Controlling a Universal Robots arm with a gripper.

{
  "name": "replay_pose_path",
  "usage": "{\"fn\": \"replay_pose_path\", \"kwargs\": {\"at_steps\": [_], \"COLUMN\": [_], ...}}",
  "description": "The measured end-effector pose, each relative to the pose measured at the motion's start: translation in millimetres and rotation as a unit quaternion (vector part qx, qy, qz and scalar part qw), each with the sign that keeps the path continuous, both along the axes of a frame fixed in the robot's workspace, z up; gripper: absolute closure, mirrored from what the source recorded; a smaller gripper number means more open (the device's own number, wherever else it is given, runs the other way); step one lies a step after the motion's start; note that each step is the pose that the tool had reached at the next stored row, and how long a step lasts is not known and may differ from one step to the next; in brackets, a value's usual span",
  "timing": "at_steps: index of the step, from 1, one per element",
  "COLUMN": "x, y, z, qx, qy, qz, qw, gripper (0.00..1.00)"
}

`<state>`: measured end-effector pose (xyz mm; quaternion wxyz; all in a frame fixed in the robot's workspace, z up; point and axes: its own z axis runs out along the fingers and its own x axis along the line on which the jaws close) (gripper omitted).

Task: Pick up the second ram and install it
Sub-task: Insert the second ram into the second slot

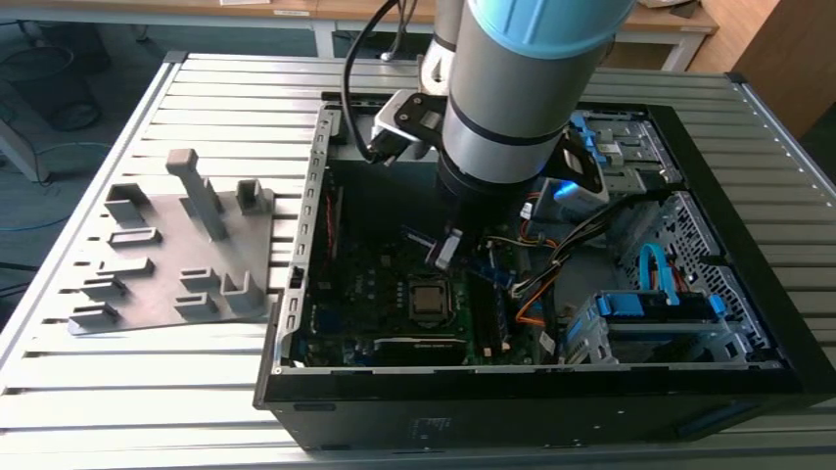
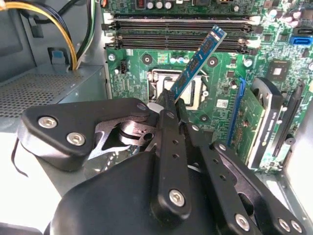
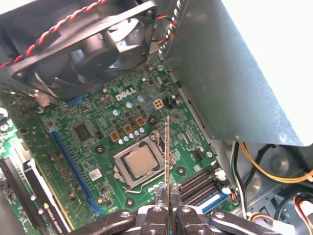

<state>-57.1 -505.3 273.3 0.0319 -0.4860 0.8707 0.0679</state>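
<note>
Black fingers [image 2: 168, 115] clamp narrowly around the middle of the second ram [image 2: 198, 61], which hangs tilted over the motherboard [image 2: 142, 73], above the processor socket [image 3: 139, 161] and short of the memory slots [image 2: 181, 29]. Off to the exterior view's left of the fingers, well apart, a grey holder plate [image 1: 170, 259] lies on the table [image 1: 131, 392] beside the open computer case [image 1: 523, 401].

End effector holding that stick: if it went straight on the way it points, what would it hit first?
Likely the processor socket on the motherboard, met first by the second ram the end effector grips; depth is unclear.
</note>
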Motion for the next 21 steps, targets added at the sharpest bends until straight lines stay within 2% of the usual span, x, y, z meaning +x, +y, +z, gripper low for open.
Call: {"fn": "replay_pose_path", "kwargs": {"at_steps": [5,11,16,21], "x": [0.0,0.0,0.0,0.0], "y": [0.0,0.0,0.0,0.0], "z": [0.0,0.0,0.0,0.0], "qx": [0.0,0.0,0.0,0.0], "qy": [0.0,0.0,0.0,0.0], "qz": [-0.021,-0.047,-0.069,-0.091], "qw": [0.9998,0.9989,0.9976,0.9959], "gripper": [0.86,0.86,0.86,0.86]}}
